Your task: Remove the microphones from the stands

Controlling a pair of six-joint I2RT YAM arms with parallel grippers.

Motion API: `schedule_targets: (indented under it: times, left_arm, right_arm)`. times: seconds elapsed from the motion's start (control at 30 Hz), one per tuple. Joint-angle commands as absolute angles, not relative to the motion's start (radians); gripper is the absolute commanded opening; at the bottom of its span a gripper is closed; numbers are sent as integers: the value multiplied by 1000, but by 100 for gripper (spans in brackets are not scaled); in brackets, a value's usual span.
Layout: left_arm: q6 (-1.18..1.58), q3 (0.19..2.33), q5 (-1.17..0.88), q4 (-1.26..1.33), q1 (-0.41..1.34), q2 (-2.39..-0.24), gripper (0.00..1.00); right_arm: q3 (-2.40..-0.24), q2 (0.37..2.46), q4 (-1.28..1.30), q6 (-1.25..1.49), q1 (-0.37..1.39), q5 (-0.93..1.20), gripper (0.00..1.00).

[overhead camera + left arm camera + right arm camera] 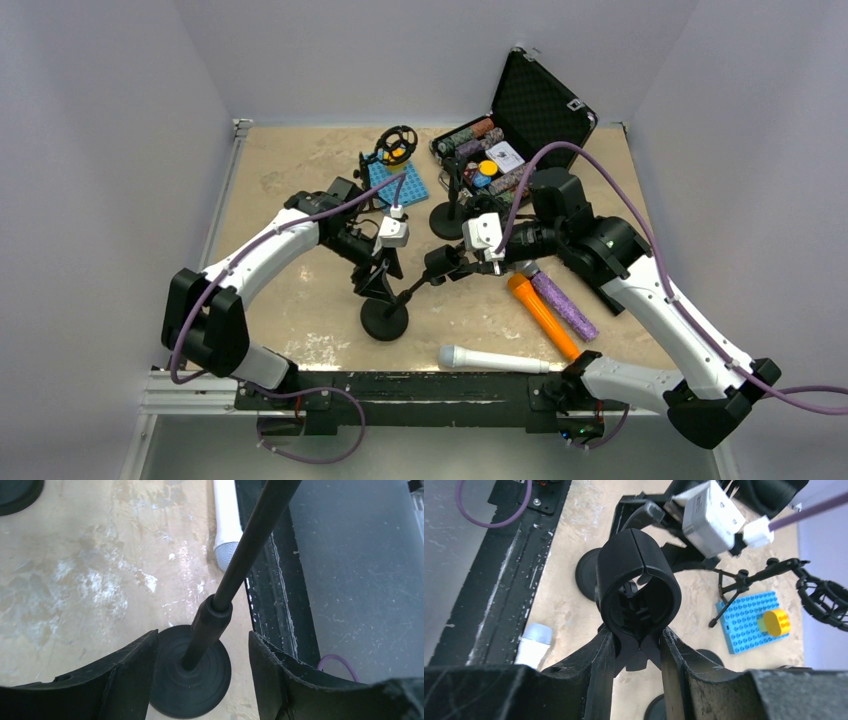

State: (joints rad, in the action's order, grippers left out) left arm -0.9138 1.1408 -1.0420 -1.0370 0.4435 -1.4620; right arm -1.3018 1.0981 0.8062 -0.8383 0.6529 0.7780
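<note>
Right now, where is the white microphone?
Top view: the white microphone lies flat at the near edge of the table, right of the stand base, below the orange microphone.

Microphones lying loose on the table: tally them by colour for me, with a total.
White microphone: 1
Orange microphone: 1
Purple microphone: 1
Total: 3
</note>
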Motion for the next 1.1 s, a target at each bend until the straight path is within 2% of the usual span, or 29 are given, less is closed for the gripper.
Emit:
schedule_targets:
  times: [0.0,0.1,0.23,0.43,0.6,0.63,0.73,0.9,1.03,1.07]
  left_arm:
    - [-958,1152,-1176,-964,483,-1481,69]
    - [-951,1131,-1176,-924,491,-1483,65]
    - [-947,1091,-1155,-889,491,-1480,48]
    - [-801,979,-1124,-699,492,-1406,31]
    - [-641,932,-1021,-563,493,-1311,8]
    - [-591,914,-983,-513,493,-1279,0]
    - [-372,852,-798,-352,492,-1182,0]
    - [-74,739,-401,-176,496,-1078,0]
    - [21,705,-448,-163,500,-1076,0]
    - [21,701,-505,-152,500,-1073,12]
  right_arm:
    - [-1281,1093,710,-951,655,743,0]
    - [-1280,1092,704,-939,655,736,0]
    - [-1269,1084,701,-924,654,723,0]
    - [-1283,1095,669,-717,653,675,0]
    - [-1423,1184,792,-373,640,586,0]
    - [-1470,1221,854,-301,636,567,0]
    - [-1618,1346,1034,-133,605,576,0]
    - [-1552,1355,989,157,504,748,0]
    - [-1568,1377,978,175,502,766,0]
    - [-1577,1384,976,162,502,764,0]
